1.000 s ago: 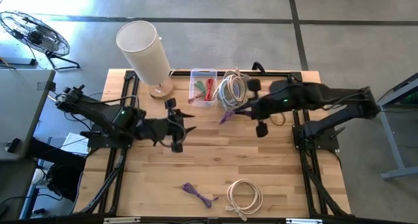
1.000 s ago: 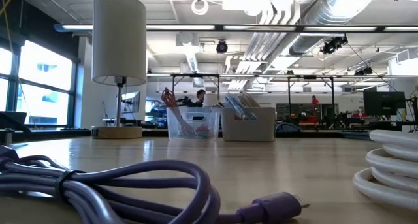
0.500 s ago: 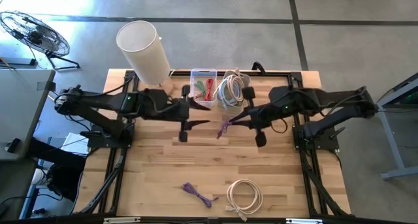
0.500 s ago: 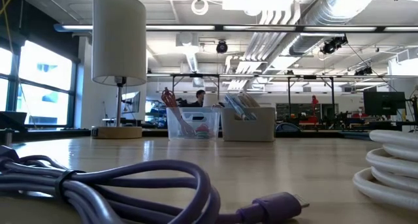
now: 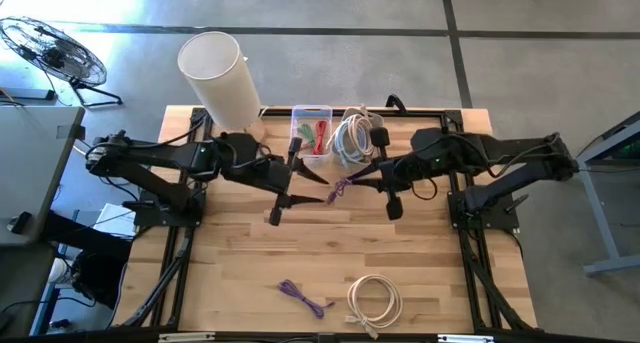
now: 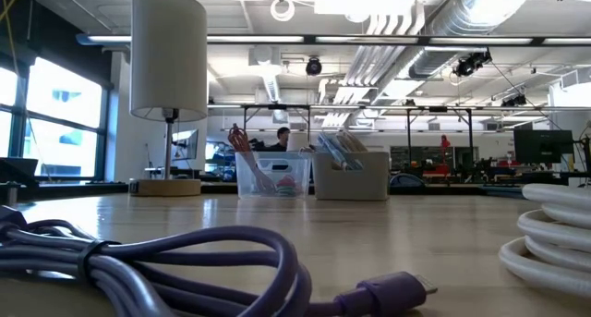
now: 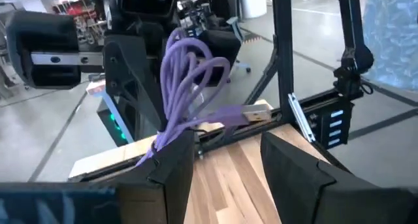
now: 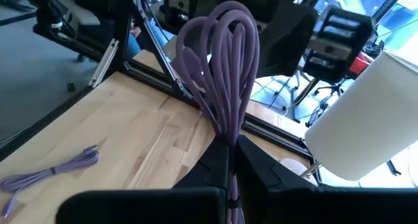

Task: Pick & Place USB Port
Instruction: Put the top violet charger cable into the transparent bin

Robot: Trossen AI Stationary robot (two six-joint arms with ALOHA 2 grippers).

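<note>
Purple cable [image 5: 343,188], a coiled USB lead, hangs in the air over the worktop [image 5: 330,243], just in front of the clear bin [image 5: 311,132] and held by the right arm alone. We have the right pincer [image 5: 362,180] closed tight on the bundle where it is tied, the loops fanning out past the fingers in the right wrist view [image 8: 225,80]. Our left pincer [image 5: 318,186] faces it from the other side of the bin's front; its fingers [image 7: 175,160] stand apart, and the cable's lower end looks to lie against one of them, though they do not grip it.

We judge this to be a handover or a carry toward the bins. To do it well, we should keep the right grip firm until the left fingers have closed squarely around the bundle near the tie, not on a single loose loop, which would slip or unravel. The plug end [image 7: 251,112] dangles free, so we move slowly to stop it swinging or snagging on the white cables [image 5: 352,136] in the box beside the clear bin.

A second purple cable [image 5: 303,297] and a white coil [image 5: 374,301] lie on the worktop well in front of the bin; the lamp [image 5: 222,78] stands to its side.

We can read no brand, label or writing anywhere.
</note>
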